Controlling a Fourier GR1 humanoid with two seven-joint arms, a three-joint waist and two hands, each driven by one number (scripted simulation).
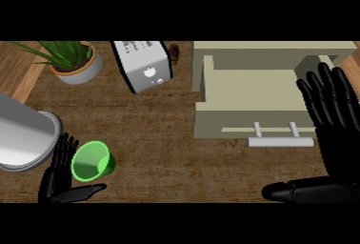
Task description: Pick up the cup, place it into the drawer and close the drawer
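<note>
A green cup (93, 161) stands upright on the wooden counter at the lower left, its mouth facing up. My left hand (60, 176) is open right beside it, fingers straight along the cup's left side and thumb below it, not curled round it. The beige drawer (253, 97) stands pulled out at the upper right, its inside bare and its handle (280, 141) at the front edge. My right hand (330, 128) is open at the right edge, fingers up along the drawer's right side, thumb (299, 189) pointing left.
A large silver pot (21, 136) lies at the left edge, touching my left hand's fingers. A silver toaster (144, 64) and a potted plant (74, 59) stand at the back. Bare counter spans between the cup and the drawer.
</note>
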